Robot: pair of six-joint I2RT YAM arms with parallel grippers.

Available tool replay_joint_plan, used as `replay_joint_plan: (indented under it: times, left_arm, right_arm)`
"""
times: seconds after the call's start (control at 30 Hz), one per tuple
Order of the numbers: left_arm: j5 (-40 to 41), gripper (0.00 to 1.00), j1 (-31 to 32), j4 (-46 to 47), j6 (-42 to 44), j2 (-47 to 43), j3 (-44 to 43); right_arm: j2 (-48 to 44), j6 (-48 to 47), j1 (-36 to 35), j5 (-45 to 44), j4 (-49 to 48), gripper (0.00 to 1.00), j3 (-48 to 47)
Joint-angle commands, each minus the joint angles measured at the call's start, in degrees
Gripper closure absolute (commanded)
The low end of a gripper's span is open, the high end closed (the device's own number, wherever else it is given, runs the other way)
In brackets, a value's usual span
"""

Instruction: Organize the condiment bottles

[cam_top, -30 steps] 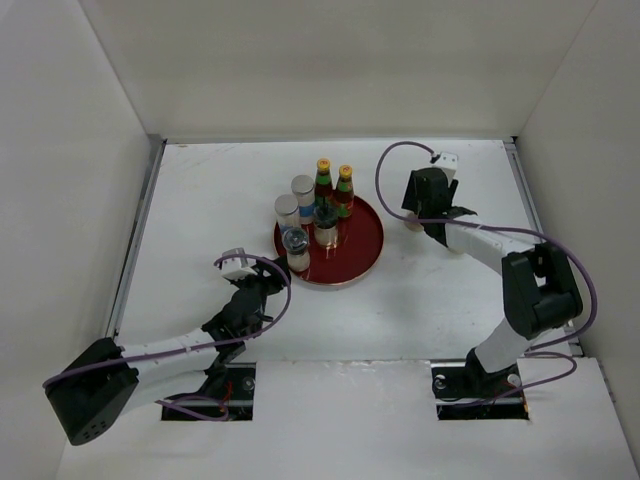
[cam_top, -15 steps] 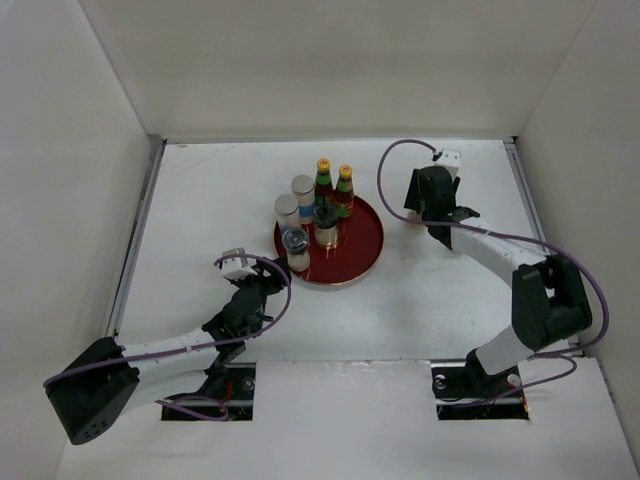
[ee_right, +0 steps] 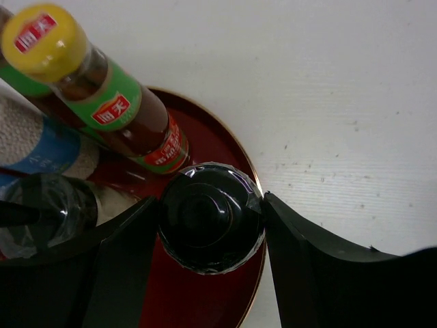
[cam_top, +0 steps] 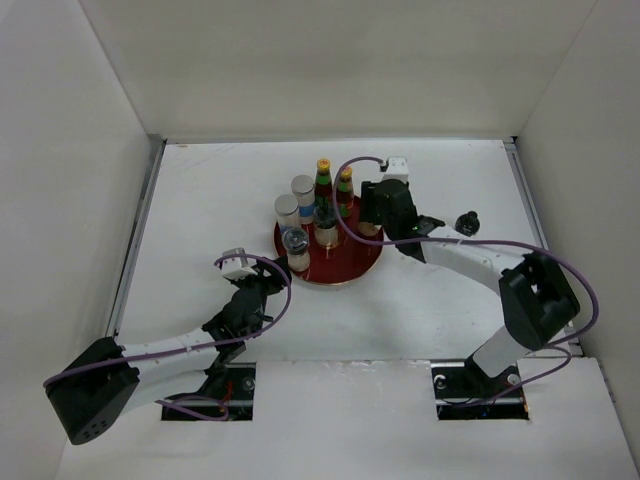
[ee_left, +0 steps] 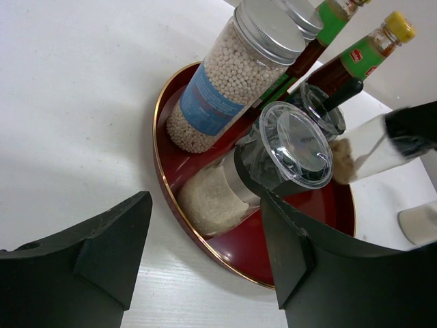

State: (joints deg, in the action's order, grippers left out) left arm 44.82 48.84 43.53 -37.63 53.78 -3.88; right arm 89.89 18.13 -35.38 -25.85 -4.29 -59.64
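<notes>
Swung over the round red tray (cam_top: 340,276), the right gripper (ee_right: 208,236) clamps a black-capped bottle (ee_right: 210,217); lower it upright; left gripper (ee_left: 205,222) open.

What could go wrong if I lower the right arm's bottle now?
1. The black-capped bottle held by the right gripper looks to be above the rim of the red tray; lowered there, it might land on the rim and topple.
2. It is close beside a red sauce bottle, which a sideways nudge could knock over.
3. The left gripper sits open near the tray's edge; an advance could shove the tray.
</notes>
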Motion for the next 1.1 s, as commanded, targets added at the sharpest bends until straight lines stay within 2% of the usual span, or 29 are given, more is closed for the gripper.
replay_joint_plan:
  times: [0.0,0.2,0.37,0.47,0.57,0.7,0.83,0.93,1.07]
  left_arm:
    - [-0.17,0.37,0.25,2.79,-0.08,-0.61,-1.57]
    - [-0.17,0.36,0.25,2.79,-0.17,-0.08,-1.66]
    - [-0.17,0.36,0.16,2.79,-0.43,0.19,-1.75]
    - [-0.17,0.36,0.16,2.79,-0.43,0.54,-1.75]
    - [-0.17,0.36,0.16,2.79,-0.43,0.27,-1.75]
    - [-0.17,0.36,0.07,2.79,-0.34,0.54,-1.83]
    - [-0.17,0.36,0.07,2.79,-0.43,0.45,-1.83]
    - [-0.17,0.36,0.07,2.79,-0.43,1.15,-1.92]
    - [-0.17,0.36,0.07,3.05,-0.43,1.50,-2.01]
  right_arm:
    - [1.69,1.29,-0.52,1.23,-6.86,0.46,-3.12]
    - [4.94,1.73,-0.61,0.89,-8.01,0.41,-2.94]
    - [5.48,1.56,-0.61,0.80,-8.36,0.25,-2.50]
    - [1.97,1.64,-0.70,0.88,-8.45,0.15,-0.84]
    - [-4.08,1.38,-0.18,0.54,-8.36,0.11,2.14]
    - [-14.80,2.70,4.73,-3.49,-7.31,0.11,9.34]
    - [-22.28,4.81,12.03,-13.06,-2.49,0.10,15.42]
    - [-23.88,4.99,15.81,-16.86,1.03,0.08,17.01]
    - [-20.03,5.33,20.03,-17.31,3.33,0.06,17.36]
